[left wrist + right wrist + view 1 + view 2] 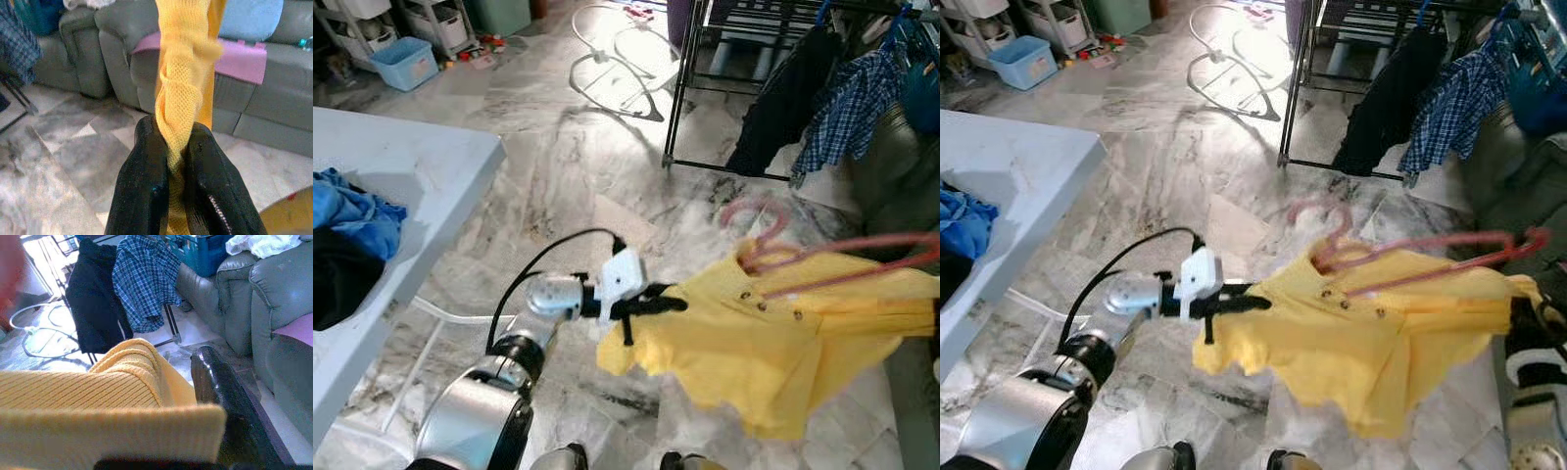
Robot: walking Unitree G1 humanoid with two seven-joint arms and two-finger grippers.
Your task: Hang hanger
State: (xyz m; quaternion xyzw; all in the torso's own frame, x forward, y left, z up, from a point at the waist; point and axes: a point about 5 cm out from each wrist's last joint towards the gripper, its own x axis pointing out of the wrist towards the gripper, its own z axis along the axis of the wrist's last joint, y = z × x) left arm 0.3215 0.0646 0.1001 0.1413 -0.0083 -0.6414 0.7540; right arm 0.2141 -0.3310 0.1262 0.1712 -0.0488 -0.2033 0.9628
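Yellow shirt (773, 343) is held up with a pink hanger (822, 259) partly in it over the marble floor (568, 166). The left gripper (656, 305) is clamped on its sleeve. The right gripper (230, 416) grips the other side; its fingers are closed on it.

left arm stretched forward, its claw (661, 305) pinched tight on the yellow shirt (773, 343); right claw (230, 401) low at the right, fingers closed on the same shirt.
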